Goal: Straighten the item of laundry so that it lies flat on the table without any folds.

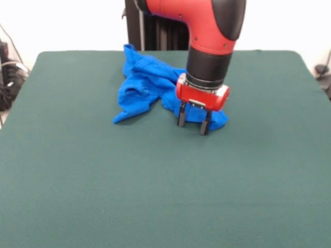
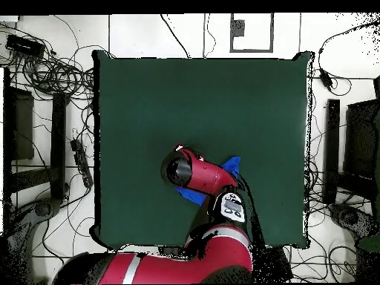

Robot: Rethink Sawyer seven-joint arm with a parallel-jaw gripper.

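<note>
The item of laundry [image 1: 144,85], a bright blue shirt, lies crumpled in a heap at the far middle of the green table [image 1: 155,186]. One sleeve-like flap points toward the near left. My gripper [image 1: 193,123] points straight down at the heap's near right edge. It is open, with its two dark fingers [image 1: 181,117] apart and their tips at or just above the cloth. In the overhead view the red arm [image 2: 199,172] covers the gripper and most of the shirt. Only blue corners of the item of laundry [image 2: 231,165] stick out beside the arm.
Tangled cables [image 2: 52,74] and dark stands [image 2: 332,148] lie on the floor around the table. The table's edge [image 2: 98,148] is well away from the shirt on the sides. The shirt sits close to the edge on the robot's side.
</note>
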